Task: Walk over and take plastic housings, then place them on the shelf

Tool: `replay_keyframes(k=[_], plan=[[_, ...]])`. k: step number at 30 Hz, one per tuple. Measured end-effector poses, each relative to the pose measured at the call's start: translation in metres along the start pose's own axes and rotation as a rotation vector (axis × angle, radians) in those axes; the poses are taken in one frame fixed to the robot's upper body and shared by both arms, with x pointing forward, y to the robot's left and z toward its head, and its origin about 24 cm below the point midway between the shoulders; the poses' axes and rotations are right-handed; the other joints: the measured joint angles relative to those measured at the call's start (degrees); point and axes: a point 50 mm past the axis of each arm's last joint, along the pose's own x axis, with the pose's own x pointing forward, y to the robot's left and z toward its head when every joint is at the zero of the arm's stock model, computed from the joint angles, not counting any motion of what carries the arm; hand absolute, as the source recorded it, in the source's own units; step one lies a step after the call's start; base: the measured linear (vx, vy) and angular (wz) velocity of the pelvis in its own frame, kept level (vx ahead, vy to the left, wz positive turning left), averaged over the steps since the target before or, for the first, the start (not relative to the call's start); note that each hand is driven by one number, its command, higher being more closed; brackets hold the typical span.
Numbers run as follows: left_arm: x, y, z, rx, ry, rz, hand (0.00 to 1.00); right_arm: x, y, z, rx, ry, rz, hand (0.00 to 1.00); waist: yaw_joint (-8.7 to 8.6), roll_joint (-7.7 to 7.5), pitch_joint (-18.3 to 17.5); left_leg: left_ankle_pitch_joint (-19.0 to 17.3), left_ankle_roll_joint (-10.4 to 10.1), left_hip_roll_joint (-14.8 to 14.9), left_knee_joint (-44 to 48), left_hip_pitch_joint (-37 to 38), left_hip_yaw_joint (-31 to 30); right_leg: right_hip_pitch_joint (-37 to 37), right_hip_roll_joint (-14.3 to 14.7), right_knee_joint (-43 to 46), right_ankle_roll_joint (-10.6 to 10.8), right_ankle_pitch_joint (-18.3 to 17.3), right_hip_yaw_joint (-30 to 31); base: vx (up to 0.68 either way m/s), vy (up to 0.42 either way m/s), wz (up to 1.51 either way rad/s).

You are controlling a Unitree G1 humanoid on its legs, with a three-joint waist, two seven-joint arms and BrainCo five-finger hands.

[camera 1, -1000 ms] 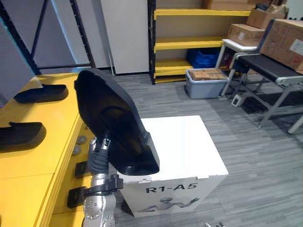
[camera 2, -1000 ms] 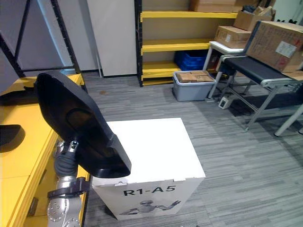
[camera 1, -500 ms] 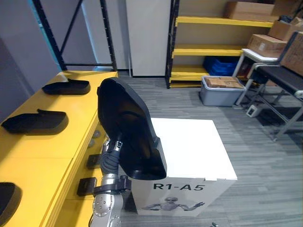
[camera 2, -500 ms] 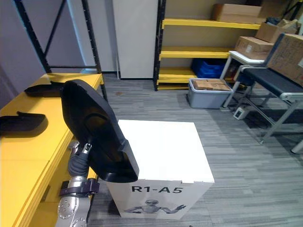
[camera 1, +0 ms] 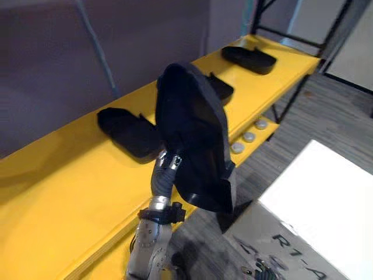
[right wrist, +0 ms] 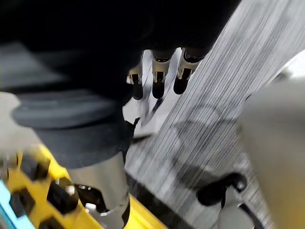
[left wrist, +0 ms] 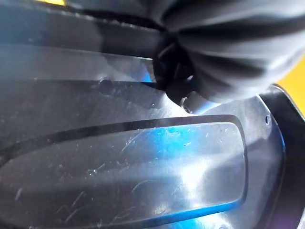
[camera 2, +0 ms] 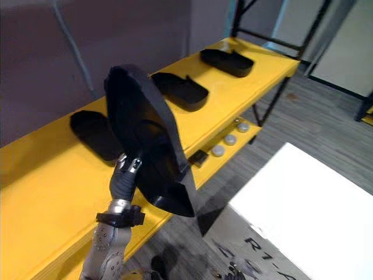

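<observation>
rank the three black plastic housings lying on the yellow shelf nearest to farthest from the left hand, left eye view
1. Near black plastic housing, on the yellow shelf just behind the left hand.
2. Middle housing, partly behind the held upright housing.
3. Far housing, at the shelf's far end.

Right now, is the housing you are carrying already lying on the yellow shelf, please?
No, the left hand holds the housing upright in the air, off the yellow shelf.
</observation>
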Motion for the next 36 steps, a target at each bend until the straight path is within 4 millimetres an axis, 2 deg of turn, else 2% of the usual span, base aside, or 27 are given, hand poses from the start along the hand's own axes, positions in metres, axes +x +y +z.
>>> replay_keyframes(k=[1,2,3,4,5,6,7,8,10,11,12,13,14,16,17,22,28,32,36], plan=[[0.004,-0.006,-0.003,-0.003,0.009,-0.031,1.00,0.000,0.000,0.001,-0.001,-0.001,0.000,0.00,-0.29,0.01,-0.01,-0.48,0.87,-1.92,0.10,0.70,-2.06,0.06,-2.74,5.40,-0.71,0.38,1.21,0.25,0.245,0.98],[0.006,-0.010,-0.005,-0.004,0.013,-0.051,1.00,0.000,0.000,0.001,0.000,0.001,0.000,0.00,-0.61,-0.03,-0.01,-0.73,1.22,-2.90,0.00,1.35,-3.52,-0.31,-4.05,8.90,-2.39,0.76,2.98,0.22,0.193,1.32],[0.010,-0.017,-0.008,-0.006,0.024,-0.090,1.00,0.000,0.001,0.000,0.003,0.004,0.002,0.00,-1.81,0.15,0.02,-0.99,1.76,-4.38,-0.49,2.95,-7.40,-2.89,-4.88,16.92,-6.34,1.94,11.83,0.19,0.129,1.36],[0.013,-0.022,-0.009,-0.004,0.024,-0.114,1.00,0.000,0.003,0.000,0.006,0.002,0.007,0.00,-2.62,0.13,0.10,-1.03,1.82,-4.84,-0.78,4.02,-9.95,-5.98,-2.21,21.21,-5.65,-0.33,21.49,0.24,0.102,1.54],[0.016,-0.026,-0.009,-0.004,0.023,-0.128,1.00,0.000,0.005,0.003,0.009,-0.012,0.011,0.00,-2.75,0.14,0.11,-0.63,2.33,-5.24,-1.91,5.96,-12.52,-10.47,2.89,25.46,-4.68,-3.91,33.47,0.25,0.047,1.08],[0.017,-0.027,-0.009,-0.003,0.022,-0.133,1.00,0.000,0.005,0.004,0.009,-0.018,0.011,0.00,-2.67,0.12,0.12,-0.46,2.35,-5.50,-2.53,7.13,-13.57,-12.38,5.28,26.85,-4.51,-5.48,38.20,0.30,0.028,0.99],[0.019,-0.029,-0.008,-0.001,0.014,-0.142,1.00,-0.001,0.006,0.006,0.012,-0.036,0.013,0.00,-2.74,0.10,0.09,-0.38,2.38,-6.06,-3.23,9.28,-15.61,-15.84,9.13,28.09,-4.25,-7.73,45.28,0.27,0.000,1.03],[0.021,-0.032,-0.006,0.003,0.001,-0.158,1.00,-0.003,0.009,0.007,0.023,-0.051,0.018,0.00,-2.82,0.00,0.06,-0.40,2.33,-6.84,-3.20,10.53,-18.29,-18.49,11.89,27.82,-3.78,-9.29,49.98,0.21,-0.022,1.28],[0.024,-0.040,-0.004,0.001,-0.014,-0.189,1.00,-0.005,0.012,0.009,0.036,-0.078,0.025,0.00,-3.11,-0.17,0.01,-0.83,1.60,-7.96,-2.47,11.71,-22.66,-22.24,15.73,24.00,-2.95,-9.70,57.55,0.15,-0.075,1.42],[0.023,-0.042,-0.004,-0.003,-0.012,-0.196,1.00,-0.006,0.013,0.008,0.039,-0.078,0.026,0.00,-3.01,-0.30,-0.10,-1.11,1.20,-8.19,-2.41,12.23,-23.32,-22.28,16.03,21.33,-3.17,-9.34,58.80,0.15,-0.114,1.35],[0.022,-0.046,-0.005,-0.006,-0.009,-0.215,1.00,-0.009,0.016,0.003,0.052,-0.069,0.028,0.00,-2.19,-1.48,-0.95,-2.23,0.09,-8.79,-2.42,12.60,-23.54,-22.15,14.90,15.05,-4.23,-6.25,59.23,0.13,-0.109,0.92],[0.022,-0.048,-0.004,-0.006,-0.013,-0.221,1.00,-0.010,0.021,0.001,0.060,-0.064,0.037,0.00,-1.30,-2.43,-1.19,-3.19,-0.31,-9.26,-2.08,12.76,-23.47,-22.10,13.73,12.35,-3.19,-3.52,59.09,0.16,-0.166,0.90],[0.019,-0.047,-0.007,-0.005,-0.004,-0.209,1.00,-0.010,0.026,-0.001,0.058,-0.061,0.053,0.00,-0.83,-2.25,-1.53,-6.61,-1.22,-7.03,1.27,12.04,-22.46,-19.37,14.24,9.76,-2.21,-4.12,57.34,0.14,-0.177,0.55],[0.019,-0.048,-0.007,0.003,-0.007,-0.214,1.00,-0.011,0.026,-0.003,0.059,-0.056,0.053,0.00,-1.16,-1.73,-2.01,-8.57,-3.15,-2.58,4.09,11.93,-16.33,-16.78,14.92,7.51,-2.44,-3.98,54.76,0.13,-0.250,0.50],[0.017,-0.048,-0.006,0.010,-0.011,-0.213,1.00,-0.011,0.026,-0.004,0.059,-0.053,0.052,0.00,-0.61,-1.78,-2.50,-8.54,-3.23,-2.04,4.40,12.05,-16.10,-16.22,15.30,6.92,-2.51,-3.93,54.51,0.13,-0.225,0.24],[0.013,-0.044,0.003,0.071,-0.052,-0.188,1.00,-0.014,0.025,-0.010,0.066,-0.038,0.047,0.00,-0.46,-1.70,-3.32,-8.27,-3.67,-1.42,5.21,12.25,-16.38,-12.81,15.61,3.36,-3.11,-3.54,52.57,0.10,-0.051,0.18],[0.002,-0.019,0.022,0.140,-0.123,-0.034,1.00,-0.015,0.028,-0.013,0.069,-0.030,0.051,0.00,0.39,-1.75,-3.55,-8.26,-3.86,-1.59,5.25,12.82,-19.63,-9.21,15.45,0.13,-3.39,-2.83,48.59,0.04,-0.011,0.32],[-0.007,-0.005,0.021,0.163,-0.103,0.045,1.00,-0.015,0.029,-0.013,0.065,-0.027,0.055,0.00,1.50,-1.78,-3.61,-8.14,-4.01,-2.06,5.17,12.39,-22.21,-8.30,15.24,-0.60,-3.38,-2.68,46.16,-0.04,-0.019,0.35],[-0.015,0.003,0.020,0.173,-0.080,0.090,1.00,-0.014,0.030,-0.010,0.057,-0.037,0.056,0.00,1.56,-1.76,-2.79,-7.08,-5.06,-3.01,6.91,10.00,-25.02,-8.79,14.31,-0.08,-3.40,-2.73,42.47,-0.11,-0.031,0.46]])
